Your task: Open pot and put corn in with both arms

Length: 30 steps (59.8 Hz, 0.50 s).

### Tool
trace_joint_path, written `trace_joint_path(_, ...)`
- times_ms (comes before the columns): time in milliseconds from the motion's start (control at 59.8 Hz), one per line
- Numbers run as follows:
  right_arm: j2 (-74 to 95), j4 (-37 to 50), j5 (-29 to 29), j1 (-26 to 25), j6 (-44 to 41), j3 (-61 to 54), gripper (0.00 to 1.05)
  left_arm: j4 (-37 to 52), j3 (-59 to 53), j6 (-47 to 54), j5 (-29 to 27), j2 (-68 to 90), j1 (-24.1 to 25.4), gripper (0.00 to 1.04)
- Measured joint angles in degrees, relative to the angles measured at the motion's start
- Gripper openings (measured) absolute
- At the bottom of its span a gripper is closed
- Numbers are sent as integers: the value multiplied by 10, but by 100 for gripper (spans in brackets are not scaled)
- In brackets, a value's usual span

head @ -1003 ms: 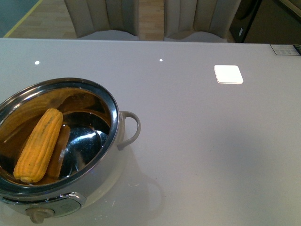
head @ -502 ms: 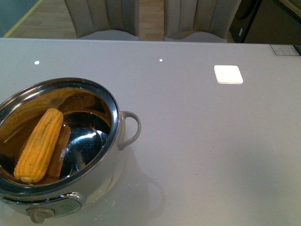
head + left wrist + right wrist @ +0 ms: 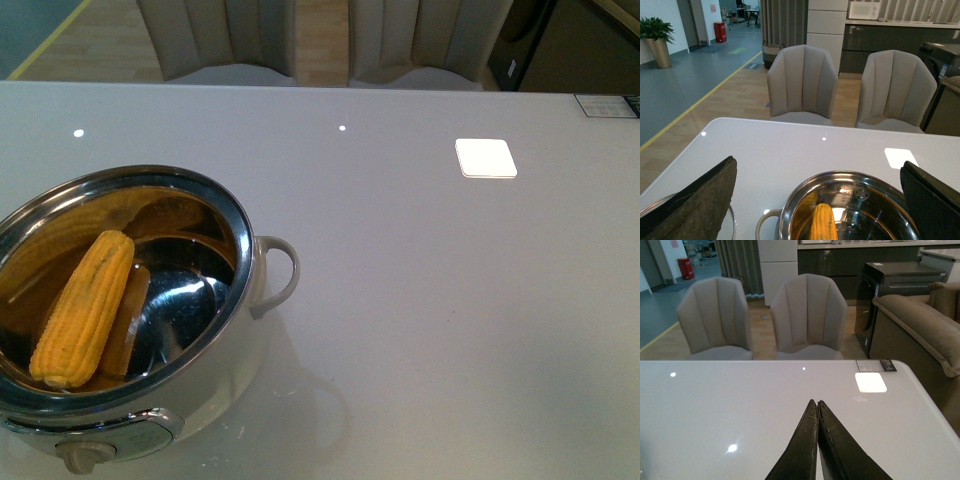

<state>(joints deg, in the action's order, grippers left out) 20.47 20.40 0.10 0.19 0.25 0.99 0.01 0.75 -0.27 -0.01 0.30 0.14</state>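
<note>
On the table (image 3: 420,300), seen from the front, the pot (image 3: 125,300) stands open at the near left with no lid on it, and the corn (image 3: 82,308) lies inside the steel bowl, leaning against its left wall. Neither arm shows here. Judging by this, the task looks finished, so the step in hand is probably just parking: both arms should stay high and clear of the rim and the looped handle (image 3: 278,275), so nothing nudges the pot. The cob is yellow-orange with neat kernel rows, and its reflection glows on the polished metal.

From the left wrist, the left gripper (image 3: 817,190) hangs above the pot with its dark pads spread wide and empty; the corn's tip (image 3: 823,222) shows below between them.

From the right wrist, the right gripper (image 3: 817,407) has its pads pressed together, holding nothing, over bare table well away from the pot.
</note>
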Motion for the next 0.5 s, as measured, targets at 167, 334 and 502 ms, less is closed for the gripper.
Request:
trace_joint_path(167, -35, -34, 0, 0, 0, 0, 2, 0, 0, 0, 0, 0, 0, 98)
trace_joint_path(334, -66, -65, 0, 0, 0, 0, 2, 0, 0, 0, 0, 0, 0, 98)
trace_joint_path(502, -92, -91, 0, 0, 0, 0, 2, 0, 0, 0, 0, 0, 0, 98)
